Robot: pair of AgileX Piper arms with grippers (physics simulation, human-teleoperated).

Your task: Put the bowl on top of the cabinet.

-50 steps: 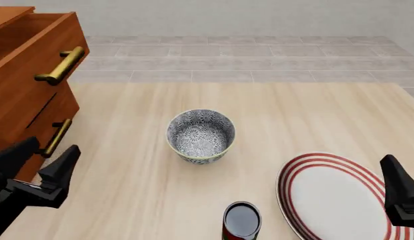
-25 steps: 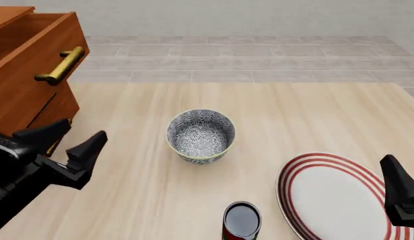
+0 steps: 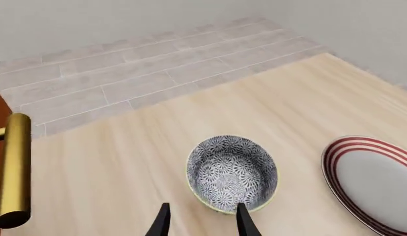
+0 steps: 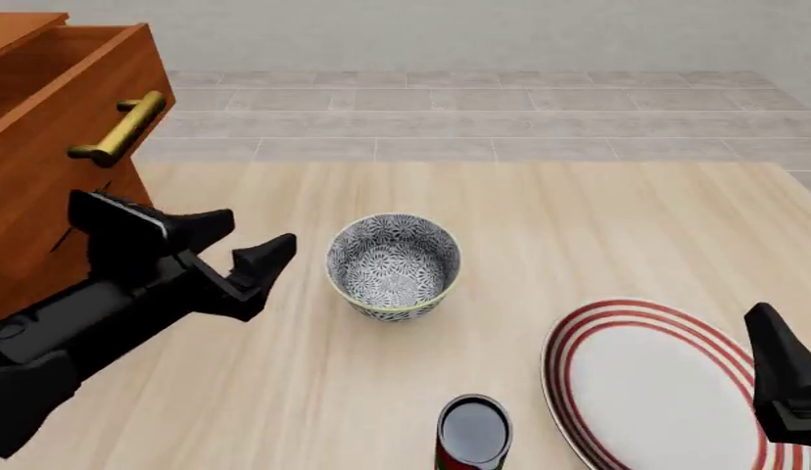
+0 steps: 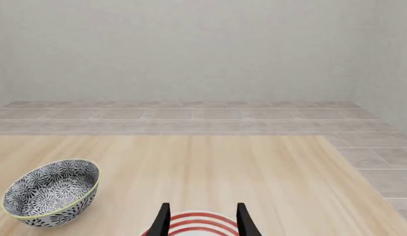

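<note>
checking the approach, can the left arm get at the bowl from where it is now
Probably yes. The left gripper is open and aimed at the bowl, with only bare table between them. The cabinet stands behind it, out of the way.

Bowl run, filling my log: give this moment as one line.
left gripper: open, beside bowl, not touching | right gripper: open, over red-ringed plate | bowl: on table, not on cabinet

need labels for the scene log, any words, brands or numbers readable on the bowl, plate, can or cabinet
None: no view shows readable text.
bowl: only a dark floral pattern.
plate: only red rings.
can: seen from above, its side is hidden, so any label cannot be read.
cabinet: plain wood with brass handles.
</note>
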